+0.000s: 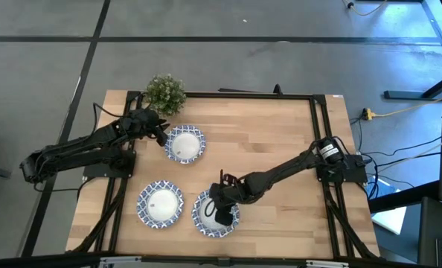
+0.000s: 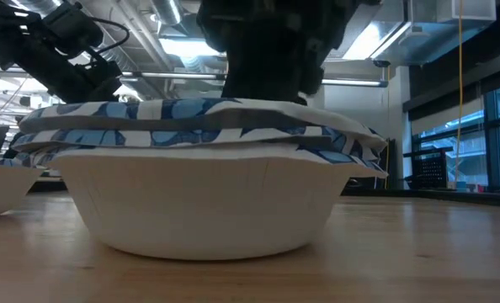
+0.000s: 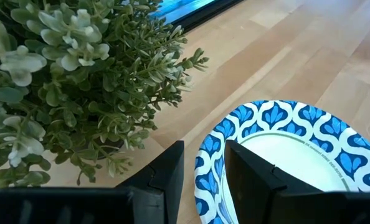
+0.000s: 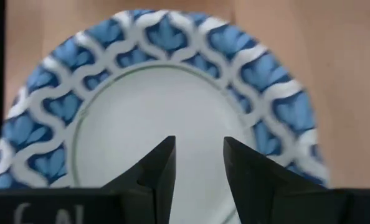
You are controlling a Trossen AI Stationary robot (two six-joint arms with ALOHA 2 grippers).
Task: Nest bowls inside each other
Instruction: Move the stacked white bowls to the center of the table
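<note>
Blue-and-white rimmed bowls sit at three spots on the wooden table. One single bowl [image 1: 184, 144] lies toward the far left, beside my left gripper [image 1: 161, 135]. That gripper [image 3: 203, 171] is open, with its fingers above and just left of the bowl. A second single bowl [image 1: 160, 202] rests near the front. A nested stack [image 1: 216, 214] [image 2: 208, 177] stands at front centre. My right gripper [image 1: 222, 214] [image 4: 199, 165] is open and hangs over the stack's white inside [image 4: 154, 106], reaching down from above [image 2: 271, 50]. My left gripper has both fingers above and just outside the far-left bowl's left rim [image 3: 208, 168], coming from the table's left. The outer finger does not touch the rim, but I cannot tell whether the other finger touches it. The bowl sits flat on the table. My right gripper reaches into the top bowl, and that bowl's rim hides its fingertips in the low view, so I cannot tell whether it touches.
A small green potted plant [image 1: 165, 94] [image 3: 60, 81] stands at the far left edge, right beside my left gripper. Bare wood stretches across the table's right half [image 1: 280, 134]. A black frame [image 1: 314, 134] runs along the table edges.
</note>
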